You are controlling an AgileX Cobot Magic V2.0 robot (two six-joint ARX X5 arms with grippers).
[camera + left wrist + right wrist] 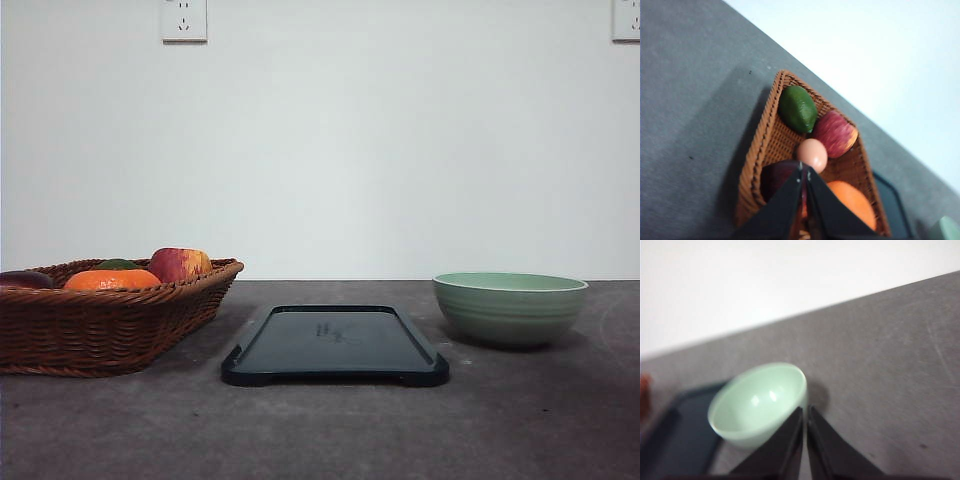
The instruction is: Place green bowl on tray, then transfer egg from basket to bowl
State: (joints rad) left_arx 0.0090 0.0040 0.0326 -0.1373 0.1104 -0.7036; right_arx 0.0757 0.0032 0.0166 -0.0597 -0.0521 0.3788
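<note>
The pale green bowl (510, 307) stands on the grey table to the right of the dark tray (335, 343), apart from it and empty. The wicker basket (105, 315) sits at the left. Among the fruit inside it lies the reddish-brown egg (812, 154). My left gripper (804, 170) hangs short of the basket, on the near side, with its fingers shut together, tips still well away from the egg, holding nothing. My right gripper (804, 412) is shut too, hovering well short of the bowl (757, 404) on the near side, with the tray (680, 445) beyond.
The basket (765, 150) also holds a red-yellow apple (836, 133), a green fruit (798, 108), an orange (852, 200) and a dark purple fruit (780, 177). A white wall with sockets (184, 19) backs the table. Bare grey tabletop lies in front of the tray.
</note>
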